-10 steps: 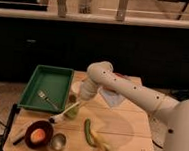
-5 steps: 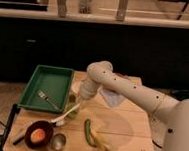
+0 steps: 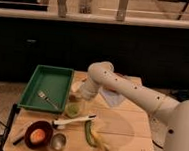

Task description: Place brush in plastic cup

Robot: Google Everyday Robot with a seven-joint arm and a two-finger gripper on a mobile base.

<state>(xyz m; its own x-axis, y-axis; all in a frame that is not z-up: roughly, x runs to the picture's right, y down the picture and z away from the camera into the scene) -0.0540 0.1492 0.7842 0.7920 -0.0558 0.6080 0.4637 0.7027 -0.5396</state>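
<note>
The gripper [image 3: 77, 95] sits just left of the frame's centre, hanging directly above the plastic cup [image 3: 72, 109]; whether it is spread or pressed together I cannot tell, since the wrist hides it. The white arm [image 3: 131, 91] enters from the lower right corner, rises leftward to a rounded elbow near the middle of the frame, then bends down to the wrist over the cup.

Compared with half a second ago, the wrist has dropped a little lower and closer to the cup, while the brush has moved and the tray and bowl lie where they did.

The brush [image 3: 73, 121] lies flat on the wooden table [image 3: 128, 128], just below the cup, its white handle running left to right with a slight upward slant toward the right; nothing grips it and it is outside the cup.

Counting outward: one translucent green plastic cup; one brush; one green tray [image 3: 46, 87] in the left-centre of the frame, holding one silver fork [image 3: 47, 99]; one long green vegetable [image 3: 89, 134] below the brush, with a yellowish piece [image 3: 100, 140] touching its right side; one small metal cup [image 3: 58, 141] at lower left; one dark bowl [image 3: 38, 134] just left of it, with an orange object [image 3: 38, 134] inside; one crumpled white cloth [image 3: 111, 95] beneath the arm.
</note>
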